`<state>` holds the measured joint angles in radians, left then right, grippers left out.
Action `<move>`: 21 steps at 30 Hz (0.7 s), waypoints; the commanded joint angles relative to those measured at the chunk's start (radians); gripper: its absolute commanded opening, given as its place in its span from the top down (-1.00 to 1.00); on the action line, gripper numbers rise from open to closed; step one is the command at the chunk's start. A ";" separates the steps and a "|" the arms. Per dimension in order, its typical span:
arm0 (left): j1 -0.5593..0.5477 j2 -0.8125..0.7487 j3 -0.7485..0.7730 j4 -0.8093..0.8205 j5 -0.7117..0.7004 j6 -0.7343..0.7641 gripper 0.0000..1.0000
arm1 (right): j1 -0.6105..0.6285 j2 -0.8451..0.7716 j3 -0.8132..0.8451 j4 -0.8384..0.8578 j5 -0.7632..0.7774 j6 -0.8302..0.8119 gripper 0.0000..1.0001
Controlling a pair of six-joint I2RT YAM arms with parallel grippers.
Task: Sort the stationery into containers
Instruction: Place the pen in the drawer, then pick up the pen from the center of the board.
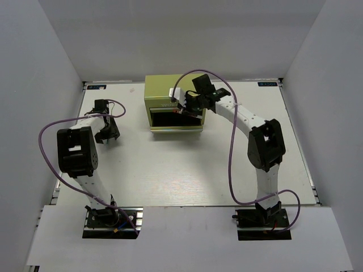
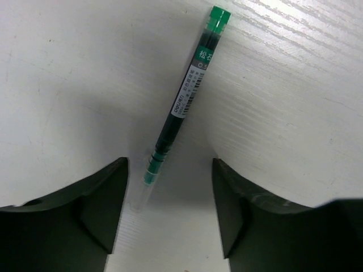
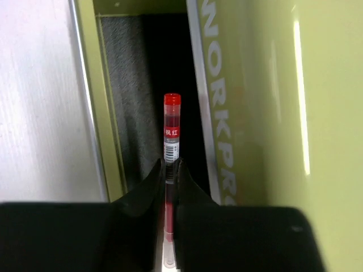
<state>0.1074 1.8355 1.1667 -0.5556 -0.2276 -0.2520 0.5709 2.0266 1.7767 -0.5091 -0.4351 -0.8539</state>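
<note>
The olive tool chest point(image 1: 161, 90) stands at the table's far middle with its lower drawer point(image 1: 173, 120) pulled open. My right gripper point(image 1: 182, 109) is at the chest front, shut on a thin red-white pen point(image 3: 172, 124). The pen points into the open drawer's dark lining point(image 3: 127, 102), beside the lettered front point(image 3: 227, 113). My left gripper point(image 1: 108, 136) is open and low over the table at the left. A thin dark pen with a green cap point(image 2: 181, 105) lies flat there, its clear tip between the open fingers point(image 2: 108, 198), nearer the left one. Other stationery is out of view.
White walls enclose the table on three sides. Purple cables loop from both arms. The drawer's metal front edge point(image 3: 85, 102) runs along the left of the right wrist view.
</note>
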 commanded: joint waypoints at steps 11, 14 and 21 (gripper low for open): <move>0.006 -0.015 -0.048 0.013 0.063 0.014 0.34 | 0.047 -0.086 -0.011 0.004 -0.080 -0.021 0.06; 0.006 -0.015 -0.059 0.022 0.102 0.025 0.66 | 0.040 -0.150 -0.075 0.033 -0.102 0.028 0.06; -0.023 -0.140 -0.107 0.075 0.302 0.081 1.00 | 0.014 -0.281 -0.250 0.103 -0.036 0.206 -0.27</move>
<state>0.1078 1.7844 1.0958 -0.4843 -0.0799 -0.2100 0.5987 1.8023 1.5574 -0.4664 -0.4892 -0.7605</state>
